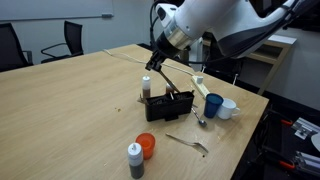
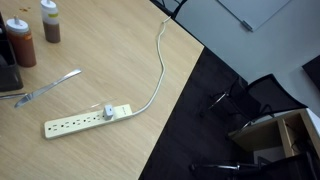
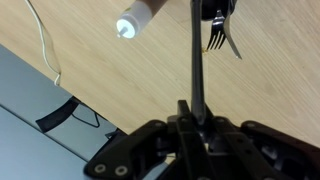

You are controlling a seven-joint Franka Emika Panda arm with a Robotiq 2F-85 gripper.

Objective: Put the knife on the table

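Note:
My gripper hangs above the middle of the wooden table. It is shut on the knife, a thin dark piece that slants down to the black holder. In the wrist view the jaws clamp the knife, which runs straight up the picture. Its far end is lost in the dark holder at the top edge. The gripper is outside the exterior view that shows the power strip.
A brown bottle stands next to the holder. A grey bottle and an orange cup are nearer. There are also a blue cup, a white mug, a fork, a power strip with its cable, and a silver utensil.

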